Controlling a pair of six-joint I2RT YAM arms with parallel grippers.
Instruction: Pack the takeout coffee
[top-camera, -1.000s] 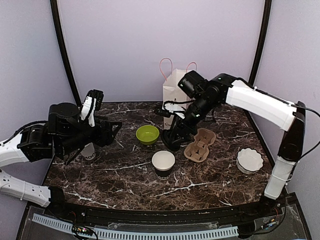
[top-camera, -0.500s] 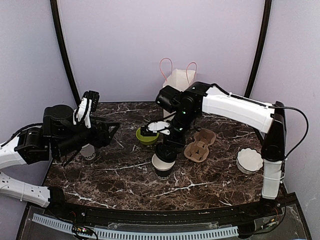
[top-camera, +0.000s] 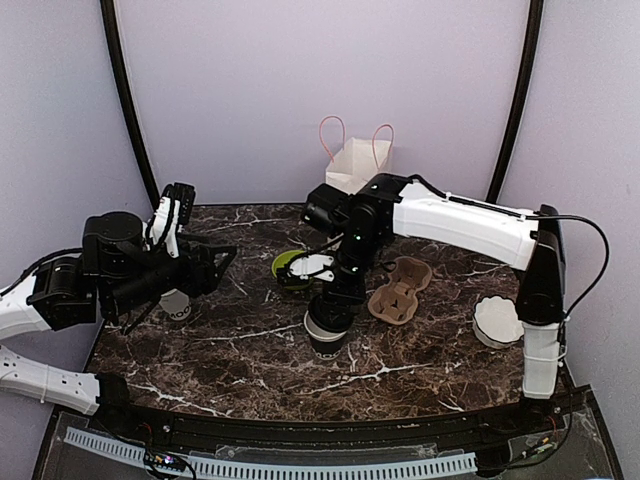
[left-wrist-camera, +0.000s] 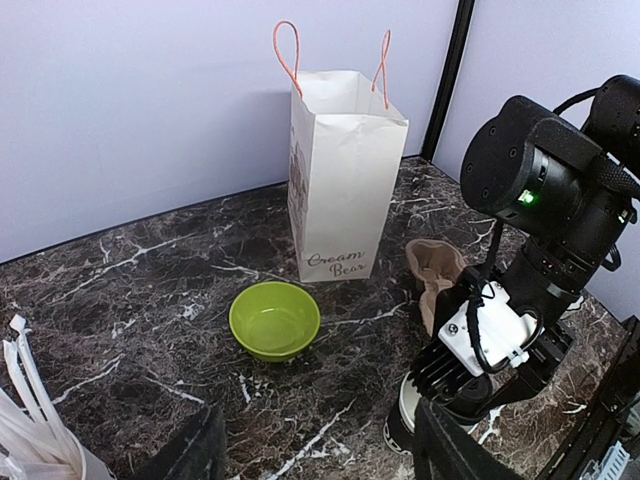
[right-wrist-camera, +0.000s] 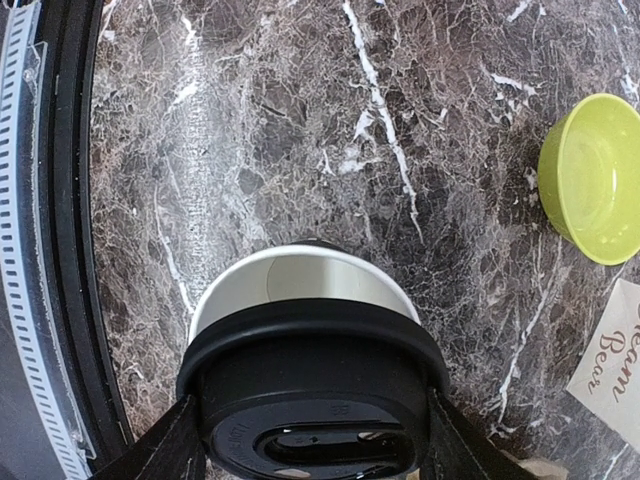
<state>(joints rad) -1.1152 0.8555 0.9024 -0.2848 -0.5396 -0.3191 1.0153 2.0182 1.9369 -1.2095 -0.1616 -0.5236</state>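
Right wrist view shows the grip best. The right gripper (right-wrist-camera: 312, 452) has its two fingers (right-wrist-camera: 160, 450) squeezed on the sides of the black lid (right-wrist-camera: 315, 390). The lid sits right over the paper cup (right-wrist-camera: 300, 280). The cup's white inside peeks out past the lid's far edge. I cannot tell if the lid touches the rim. The cup stands on the marble table (right-wrist-camera: 300, 100), close to the front edge, and the green bowl (right-wrist-camera: 600, 180) lies off to one side.

Top view hides the lid under the arm, but it shows the whole table. The cup stands near the middle, just in front of the green bowl. The brown cup carrier (top-camera: 400, 290) is beside it on the right. A white wavy bowl (top-camera: 497, 320) sits well apart, far right. The left gripper (top-camera: 215, 265) hangs over the left side with its fingers spread and nothing in them, near the white cup of straws (top-camera: 178, 305).

Left wrist view best shows the front of the paper bag (left-wrist-camera: 345, 180). The bag stands upright at the back and reads "Cream Bear", with the green bowl just in front of it.
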